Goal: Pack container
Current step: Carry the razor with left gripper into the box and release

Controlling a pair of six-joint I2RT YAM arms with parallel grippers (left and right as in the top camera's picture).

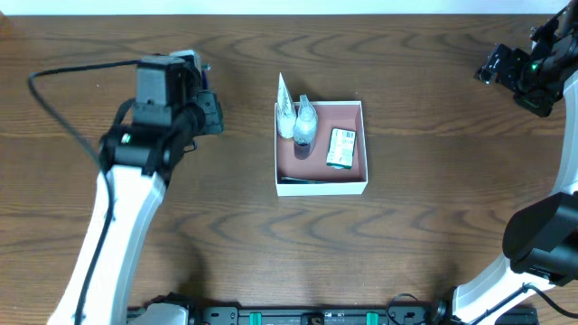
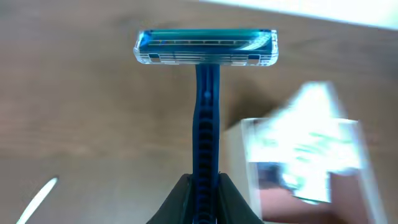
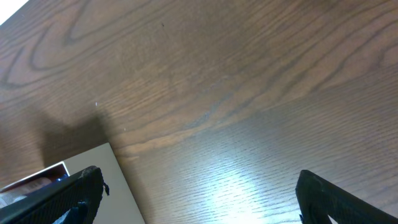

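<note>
Razor [image 2: 206,112] handle fills the near view, pinched low down between the closed jaws of the left gripper [image 2: 204,190]; the blade head points away over the table [image 1: 433,208]. The handle's butt is cut off by the frame edge, so how deep the grip goes cannot be told.

Just beyond and to the right lies the container [image 1: 322,188], mid-table, well apart from both arms. In the left wrist view it is a blur. From overhead it holds a tube [image 1: 285,113] and bottle [image 1: 305,126] in the far left corner and a green soap box [image 1: 341,148] at right. A dark thing [image 1: 302,179] lies along the front wall, too thin to name.

Being shallow cardboard, the container is probably light, with walls that flex, and likely to skid on the wood if bumped. A pinch over one wall, near a corner, looks the firmest hold.

Farthest off, at the table's far right corner, the right gripper [image 3: 202,196] hangs with jaws spread wide and empty; its camera catches only one container corner.
</note>
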